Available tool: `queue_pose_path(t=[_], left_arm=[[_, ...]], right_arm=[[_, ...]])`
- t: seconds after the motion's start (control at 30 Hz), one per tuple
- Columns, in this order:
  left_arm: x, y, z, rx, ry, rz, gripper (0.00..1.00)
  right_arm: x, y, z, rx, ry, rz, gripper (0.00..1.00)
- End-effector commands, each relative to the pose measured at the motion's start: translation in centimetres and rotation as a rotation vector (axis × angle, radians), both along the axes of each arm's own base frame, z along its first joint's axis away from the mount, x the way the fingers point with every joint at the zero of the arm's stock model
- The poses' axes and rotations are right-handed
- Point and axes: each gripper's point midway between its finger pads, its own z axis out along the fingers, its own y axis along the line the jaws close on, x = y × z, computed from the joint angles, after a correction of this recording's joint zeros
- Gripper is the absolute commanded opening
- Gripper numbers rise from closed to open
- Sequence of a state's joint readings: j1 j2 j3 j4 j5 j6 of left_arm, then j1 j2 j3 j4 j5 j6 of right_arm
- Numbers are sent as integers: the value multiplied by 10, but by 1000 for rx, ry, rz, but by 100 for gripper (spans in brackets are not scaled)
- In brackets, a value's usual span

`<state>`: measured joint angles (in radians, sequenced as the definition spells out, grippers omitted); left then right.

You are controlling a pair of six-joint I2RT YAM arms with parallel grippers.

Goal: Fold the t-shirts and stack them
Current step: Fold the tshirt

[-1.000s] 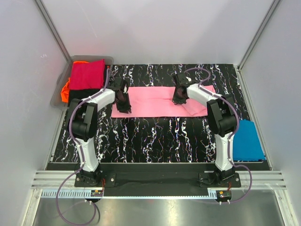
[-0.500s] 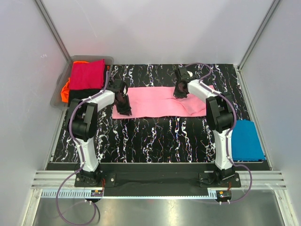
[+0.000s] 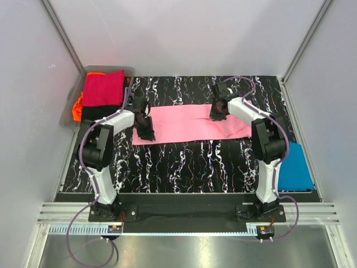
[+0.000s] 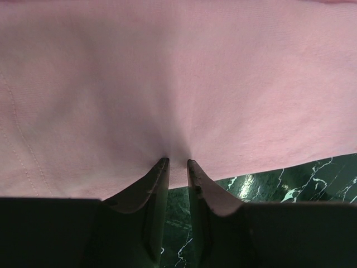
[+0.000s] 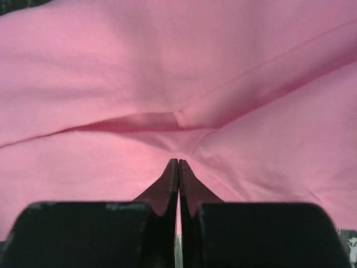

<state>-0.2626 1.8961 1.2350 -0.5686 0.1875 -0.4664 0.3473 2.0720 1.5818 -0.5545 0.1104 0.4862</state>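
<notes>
A light pink t-shirt point(image 3: 184, 123) lies as a long folded strip across the back of the black marbled mat point(image 3: 184, 167). My left gripper point(image 3: 146, 129) is at the strip's left end. In the left wrist view its tips point(image 4: 176, 163) stand a little apart, pressed on the pink cloth point(image 4: 167, 72) just inside its near edge. My right gripper point(image 3: 216, 113) is over the middle of the strip's width, right of centre. Its fingers point(image 5: 178, 162) are shut on a pinch of pink cloth point(image 5: 167, 56), and creases spread out from it. A bright blue t-shirt point(image 3: 294, 167) lies folded at the mat's right edge.
A grey bin point(image 3: 109, 69) at the back left holds a crimson shirt point(image 3: 104, 88) on top of an orange one point(image 3: 77, 108) and a black one point(image 3: 92, 113). White walls close in the back and both sides.
My right gripper has moved back and to the right with the cloth. The left gripper has shifted slightly forward and the pink strip looks stretched flatter between them.
</notes>
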Motion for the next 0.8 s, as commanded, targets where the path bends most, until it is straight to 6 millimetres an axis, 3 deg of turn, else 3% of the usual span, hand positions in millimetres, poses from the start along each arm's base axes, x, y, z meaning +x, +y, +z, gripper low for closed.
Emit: queue_pose_path(t=[0.0,0.2,0.5,0.77], left_arm=[[-25,10,-8,38,60,-32,27],[-29,4,2,0,49,-64,27],[-22,5,40,-3,-65,-107,27],[-13,7,27,24,-44,-107,28]], right_arm=[[-6,3,41,49,-71,39,4],[-16,12,22,102,-4,30,17],[-17,15,2,113,43,6,16],[-19,14,-11,111,73,-16,15]])
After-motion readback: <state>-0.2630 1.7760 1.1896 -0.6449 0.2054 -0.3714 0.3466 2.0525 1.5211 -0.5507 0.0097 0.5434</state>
